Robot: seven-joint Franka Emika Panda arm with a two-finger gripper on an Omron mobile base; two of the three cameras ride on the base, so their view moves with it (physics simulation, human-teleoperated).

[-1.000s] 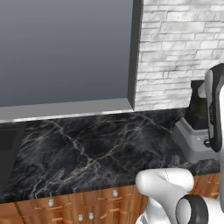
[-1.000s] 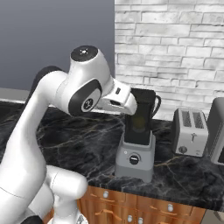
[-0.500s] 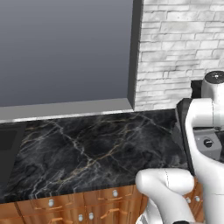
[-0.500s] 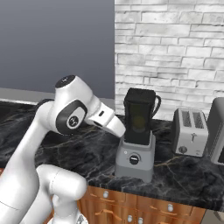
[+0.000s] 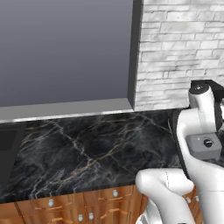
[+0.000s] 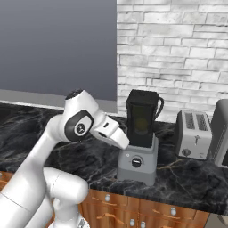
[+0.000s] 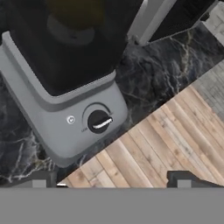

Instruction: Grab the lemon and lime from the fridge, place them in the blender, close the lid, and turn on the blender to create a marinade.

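Note:
The blender stands on the black marble counter, with a grey base [image 6: 137,162] and a dark jar [image 6: 141,116]. The black lid [image 6: 142,94] sits on top of the jar. A dim yellow glow low in the jar looks like the lemon [image 6: 141,125]. The lime cannot be made out through the dark glass, and the fridge is out of view. My hand [image 6: 114,133] hangs just left of the jar's lower part. In the hand view my gripper [image 7: 111,181] is open with nothing between its fingers, a short way from the round black knob [image 7: 99,121] on the base [image 7: 57,131].
A silver toaster [image 6: 193,133] stands right of the blender, with another grey appliance [image 6: 221,133] at the frame's edge. Behind are a white brick wall [image 6: 178,49] and a large grey panel [image 5: 65,48]. The counter's front edge drops to a wooden floor [image 7: 175,144].
My arm has swung down from the height of the jar's top to beside the blender's lower part. The gripper has stayed open.

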